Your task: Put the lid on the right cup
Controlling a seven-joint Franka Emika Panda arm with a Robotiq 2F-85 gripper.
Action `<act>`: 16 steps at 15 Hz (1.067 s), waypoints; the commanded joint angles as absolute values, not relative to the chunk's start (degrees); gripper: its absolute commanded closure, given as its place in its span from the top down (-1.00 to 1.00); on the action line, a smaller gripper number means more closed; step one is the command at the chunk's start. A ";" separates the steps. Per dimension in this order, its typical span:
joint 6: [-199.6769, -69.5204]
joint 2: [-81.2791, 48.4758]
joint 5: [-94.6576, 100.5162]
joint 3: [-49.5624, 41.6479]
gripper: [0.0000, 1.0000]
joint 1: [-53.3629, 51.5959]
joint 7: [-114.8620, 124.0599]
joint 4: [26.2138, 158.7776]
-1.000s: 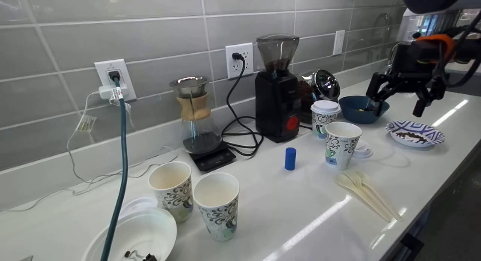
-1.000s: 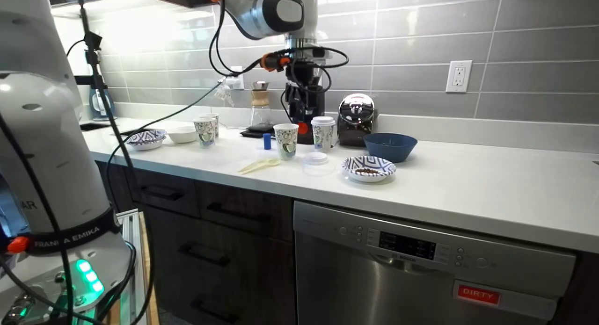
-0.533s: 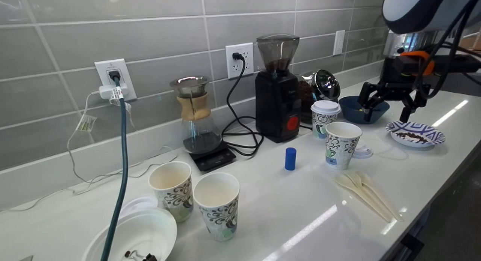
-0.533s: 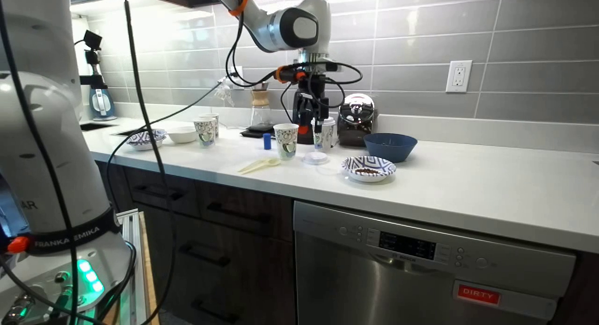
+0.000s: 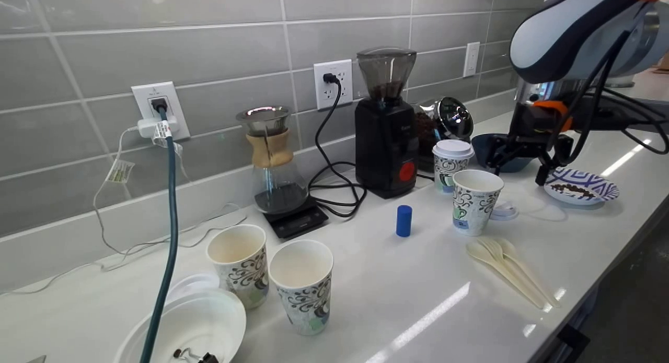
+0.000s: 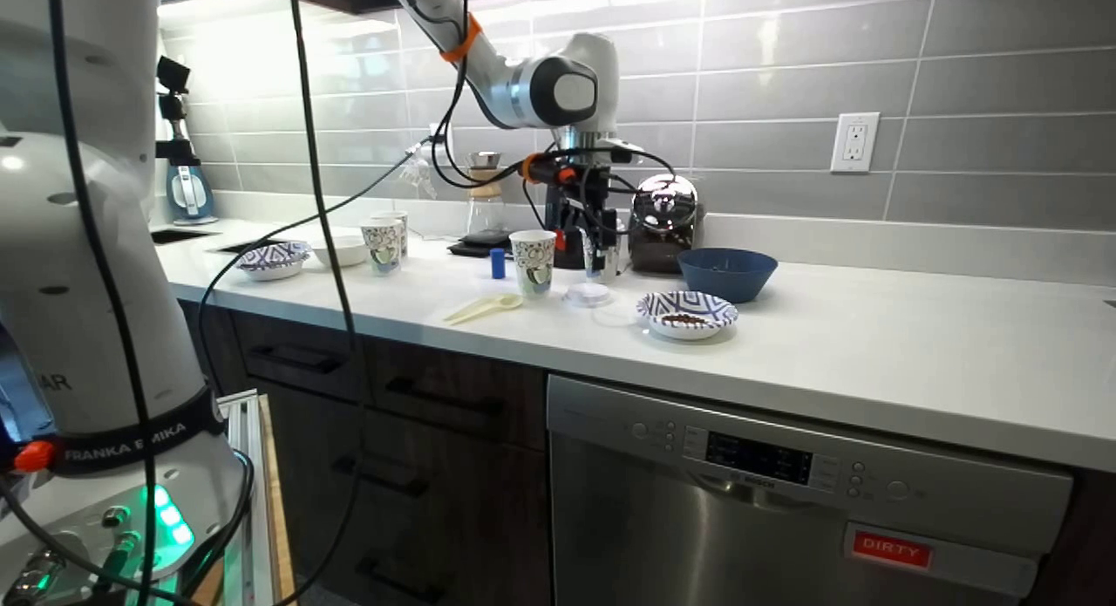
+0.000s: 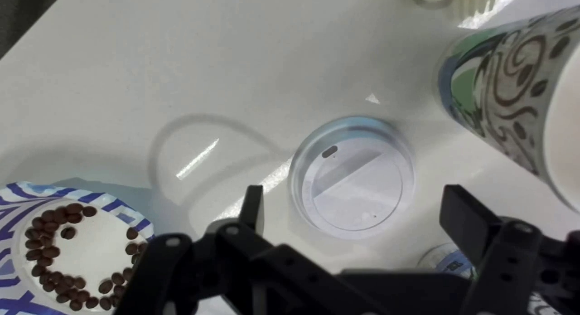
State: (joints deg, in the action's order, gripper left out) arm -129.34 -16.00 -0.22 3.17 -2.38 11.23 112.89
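we are holding the gripper (image 7: pixel 352 204) spread wide and empty above the lid (image 7: pixel 353 181), which is lying flat on the counter (image 7: pixel 253 65) beside the lidless cup (image 7: pixel 512 93), and are judging that a centred, level descent and gentle squeeze should avoid crushing the lid.

- In my wrist view, bare counter (image 7: pixel 190 61) spreads across the upper left and shows between the lid (image 7: pixel 360 188) and both parted fingers of my gripper (image 7: pixel 352 204).
- Obstacle, right: open patterned cup (image 7: pixel 507 93) near the lid.
- Obstacle, lower left: bowl of coffee beans (image 7: pixel 93 249).
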 commanded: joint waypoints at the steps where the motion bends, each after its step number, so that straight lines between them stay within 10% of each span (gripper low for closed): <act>1: -131.16 -18.27 -0.91 2.57 1.00 -3.31 12.17 111.66; 16: -136.07 -22.24 -1.40 2.15 1.00 -4.49 17.05 110.63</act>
State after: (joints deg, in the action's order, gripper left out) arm -135.10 -20.49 -0.63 3.16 -3.16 15.13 112.47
